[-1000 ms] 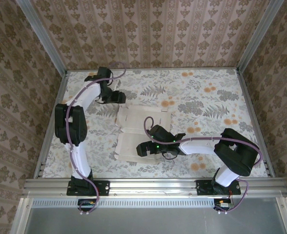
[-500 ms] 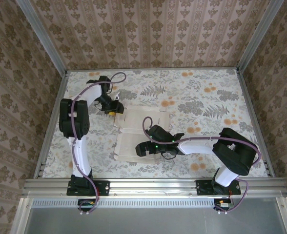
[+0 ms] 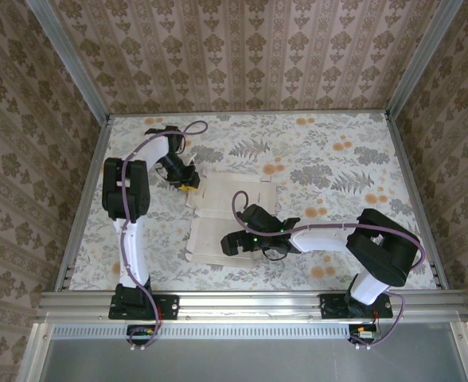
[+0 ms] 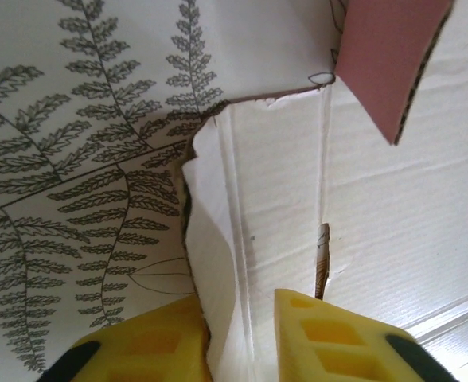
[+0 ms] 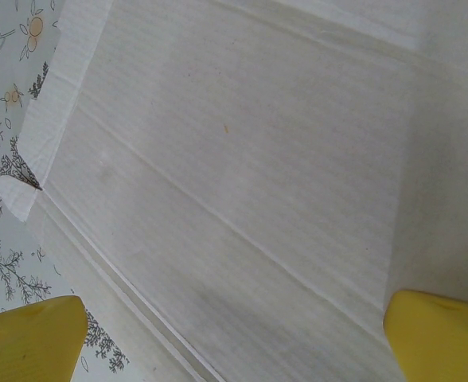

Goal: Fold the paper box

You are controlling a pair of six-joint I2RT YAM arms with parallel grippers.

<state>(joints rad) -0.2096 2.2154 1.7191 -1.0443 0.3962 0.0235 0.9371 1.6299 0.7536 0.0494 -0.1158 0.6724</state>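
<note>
The fern-and-flower-printed table (image 3: pixel 337 159) is looked down on in the top external view from high above its near edge, facing the far wall. The distance is great enough that the whole surface and the patterned brown walls (image 3: pixel 242 56) are taken in. The left wrist view is aimed along the yellow fingers of the left gripper (image 4: pixel 240 306), very close over the far left corner of the paper box (image 4: pixel 377 207), a flat off-white corrugated card sheet with a salmon-pink flap. The right wrist view is pointed down between the widely spaced fingers of the right gripper (image 5: pixel 234 334), just above the sheet's near panel. The sheet and the table print are shared by all three views.
</note>
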